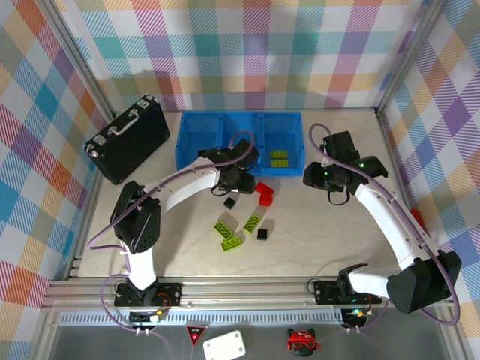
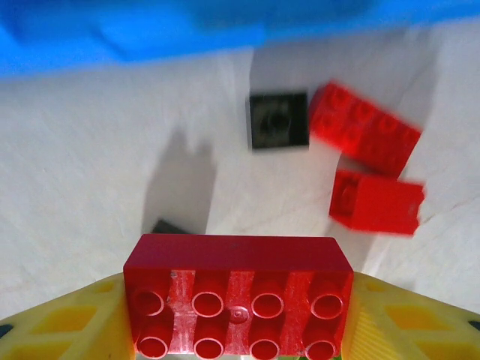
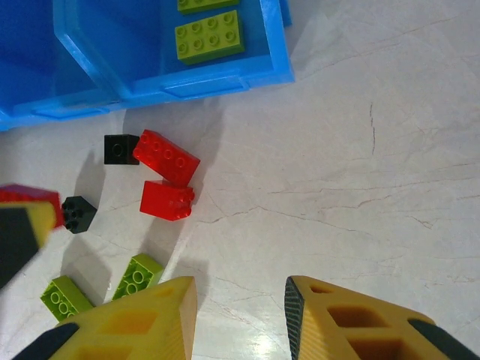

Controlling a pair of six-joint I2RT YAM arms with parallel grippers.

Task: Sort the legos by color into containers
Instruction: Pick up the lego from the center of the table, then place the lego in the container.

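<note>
My left gripper (image 2: 238,319) is shut on a red lego (image 2: 238,289), a two-by-four brick gripped at its ends between the yellow fingers. In the top view this gripper (image 1: 238,182) hovers just in front of the blue containers (image 1: 196,132). Below it lie a black cube (image 2: 278,120) and two red bricks (image 2: 364,127) (image 2: 375,202). My right gripper (image 3: 240,315) is open over bare table, right of the pile; in the top view it (image 1: 322,177) sits near the tray's right end. Lime-green bricks (image 3: 208,36) lie in the right compartment.
Loose on the table are green bricks (image 1: 223,229) (image 1: 253,223), a black cube (image 1: 262,234) and another black cube (image 1: 229,202). A black briefcase (image 1: 127,139) stands at the back left. Plaid walls enclose the table on three sides.
</note>
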